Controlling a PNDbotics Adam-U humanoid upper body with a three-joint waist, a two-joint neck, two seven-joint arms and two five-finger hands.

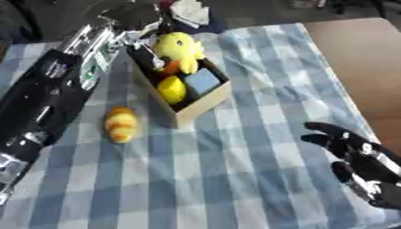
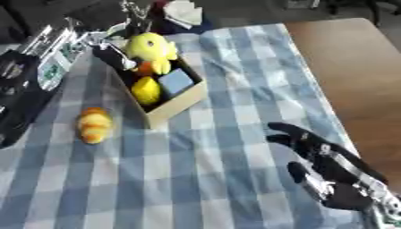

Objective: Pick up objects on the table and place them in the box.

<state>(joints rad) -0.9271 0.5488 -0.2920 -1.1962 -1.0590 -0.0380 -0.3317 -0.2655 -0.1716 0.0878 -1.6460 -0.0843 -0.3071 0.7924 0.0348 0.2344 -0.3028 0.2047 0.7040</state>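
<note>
Cardboard box far centre: 1 duck, 1 lemon, 1 blue cube | 1 croissant on cloth, left of box | left hand by duck, grip unclear | right hand near right, released

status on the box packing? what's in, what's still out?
In the box: yellow plush duck, a yellow round item, a blue block. The left hand is at the duck, at the box's far end; its fingers aren't clear. Left: the orange-yellow striped toy on the cloth. Right hand idles open, lower right.
</note>
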